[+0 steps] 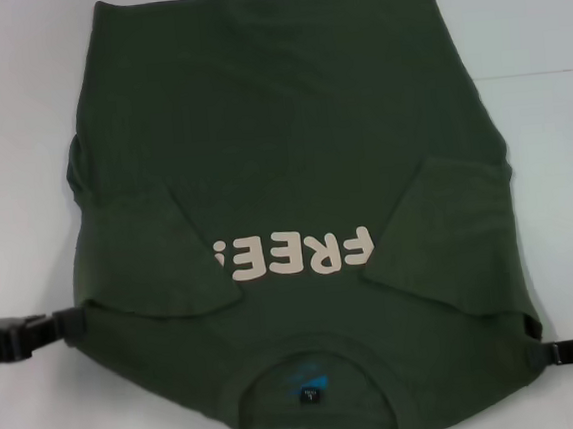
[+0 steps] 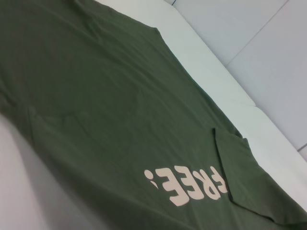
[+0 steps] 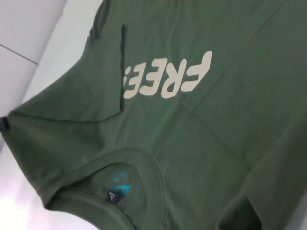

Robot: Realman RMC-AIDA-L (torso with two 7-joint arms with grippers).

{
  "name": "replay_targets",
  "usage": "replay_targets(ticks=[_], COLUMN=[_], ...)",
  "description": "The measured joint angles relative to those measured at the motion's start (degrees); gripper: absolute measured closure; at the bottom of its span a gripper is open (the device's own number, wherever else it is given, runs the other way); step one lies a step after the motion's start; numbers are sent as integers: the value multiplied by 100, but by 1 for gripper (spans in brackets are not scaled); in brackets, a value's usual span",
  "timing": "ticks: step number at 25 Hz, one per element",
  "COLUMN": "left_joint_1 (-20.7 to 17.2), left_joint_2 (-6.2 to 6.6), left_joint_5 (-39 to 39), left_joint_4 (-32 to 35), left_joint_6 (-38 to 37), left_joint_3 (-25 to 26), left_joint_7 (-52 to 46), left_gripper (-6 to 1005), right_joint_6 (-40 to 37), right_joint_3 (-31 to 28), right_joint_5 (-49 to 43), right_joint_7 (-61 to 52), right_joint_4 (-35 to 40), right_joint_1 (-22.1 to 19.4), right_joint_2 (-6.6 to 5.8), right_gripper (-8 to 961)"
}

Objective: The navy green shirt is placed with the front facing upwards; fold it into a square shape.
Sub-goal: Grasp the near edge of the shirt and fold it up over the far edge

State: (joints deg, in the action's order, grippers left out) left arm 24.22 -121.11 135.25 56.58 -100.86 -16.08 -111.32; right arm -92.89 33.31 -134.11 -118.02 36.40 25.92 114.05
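Note:
The navy green shirt (image 1: pixel 281 155) lies front up on the white table, collar nearest me, with its cream "FREE!" lettering (image 1: pixel 295 254) showing. Both short sleeves are folded inward over the chest, one on the left (image 1: pixel 170 255) and one on the right (image 1: pixel 449 230). The black neck label (image 1: pixel 310 393) shows inside the collar. My left gripper (image 1: pixel 73 321) is at the shirt's left shoulder edge, pinching the cloth. My right gripper (image 1: pixel 539 351) pinches the right shoulder corner. The shirt also fills the left wrist view (image 2: pixel 105 96) and the right wrist view (image 3: pixel 201 143).
The white table (image 1: pixel 10 148) shows bare on both sides of the shirt and beyond its hem at the far edge. A pale floor with seams (image 2: pixel 268 52) lies past the table edge.

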Motion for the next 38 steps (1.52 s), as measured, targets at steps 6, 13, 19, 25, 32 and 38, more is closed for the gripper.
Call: replay_targets(ticks=[6,13,19,25,32,38], left_joint_1=[-202,-420,-587,-716,-630,75], left_joint_2=[-56,-143,-218,-272,-256,36], left_joint_5=[-10,-17,-18,-18,-102,-215], left_joint_4=[-12,-26,-35,-112,-334,-702], left_joint_6=[-187,-378,-641,-842,-819,-331], left_joint_3=[82,94,97,97,98,96], left_joint_7=[-3,32,109,172,152,-4], left_gripper=[947,947,948,948,947,946], right_joint_6=[-256,-456,-598,-772,-872,-580], right_joint_3=[-408,-651,-739,-864,-1182,-1250], right_joint_5=[10,10,7,-1,3,6], right_joint_7=[368,542,581,585,553,494], right_joint_4=[-1,44,167,326,377,317], right_joint_1=[-290,-495,-676,-818,-746,-233], right_joint_2=[9,-13,-48,-80,-168,-166], right_gripper=[897,897,897,897,896,896])
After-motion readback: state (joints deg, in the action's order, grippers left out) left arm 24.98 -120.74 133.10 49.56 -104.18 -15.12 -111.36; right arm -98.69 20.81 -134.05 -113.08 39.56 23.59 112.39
